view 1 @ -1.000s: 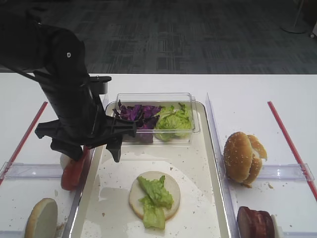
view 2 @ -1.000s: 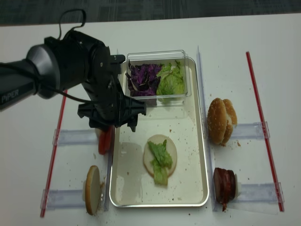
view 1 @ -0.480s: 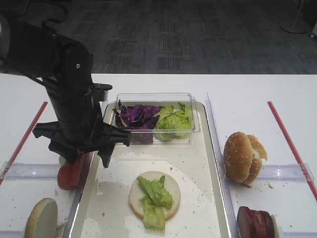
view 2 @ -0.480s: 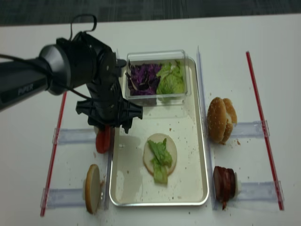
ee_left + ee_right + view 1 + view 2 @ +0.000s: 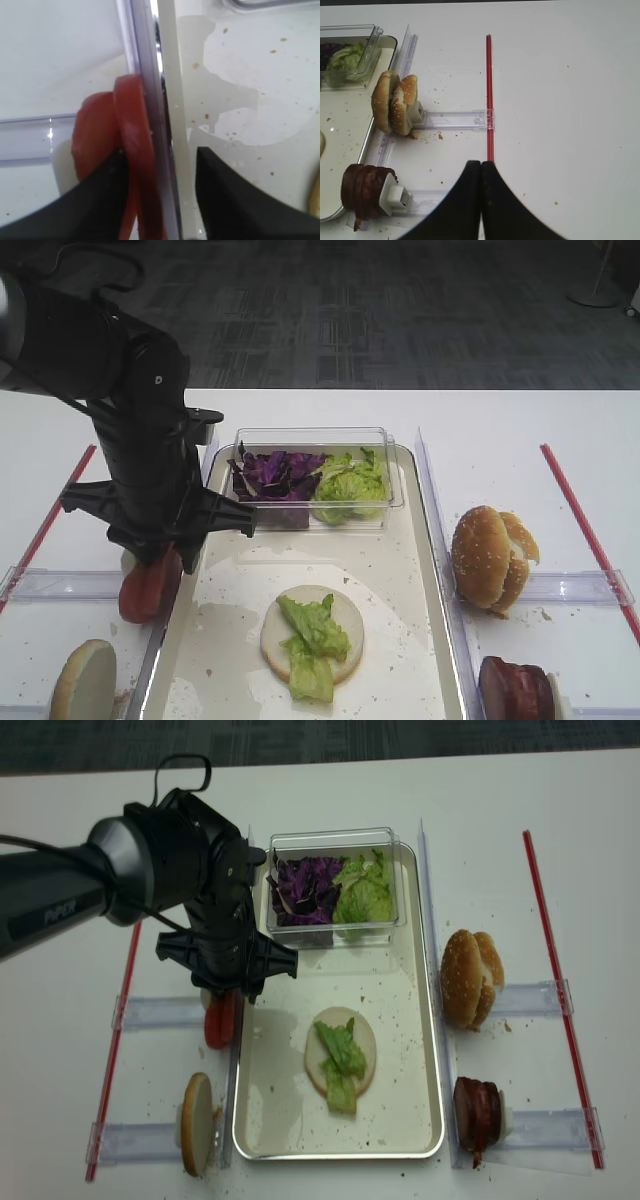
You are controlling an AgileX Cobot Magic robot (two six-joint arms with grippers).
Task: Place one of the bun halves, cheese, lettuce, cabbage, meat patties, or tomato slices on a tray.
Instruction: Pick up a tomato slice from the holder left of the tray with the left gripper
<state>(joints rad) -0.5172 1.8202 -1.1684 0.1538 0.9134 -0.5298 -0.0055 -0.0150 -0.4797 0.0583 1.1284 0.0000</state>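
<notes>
A bun half (image 5: pixel 311 633) topped with lettuce (image 5: pixel 312 638) already lies on the tray (image 5: pixel 400 570). Just left of the tray's rim, the left gripper (image 5: pixel 159 172) straddles the upright tomato slices (image 5: pixel 122 160), jaws part open, not yet clamped.

light: bright, even | shadows: soft | left wrist view: close, blurred

Tray (image 5: pixel 425 1020) floor mostly open near right rim and front corners. Middle taken by bun half (image 5: pixel 340 1050) topped with lettuce. Back end blocked by clear tub (image 5: pixel 335 880). Left rim crowded: left arm (image 5: pixel 200 900) hangs over it, tomato slices (image 5: pixel 220 1020) standing on edge tight against rim outside. Tabletop's right edge past red strip (image 5: pixel 489 95) wide open.
</notes>
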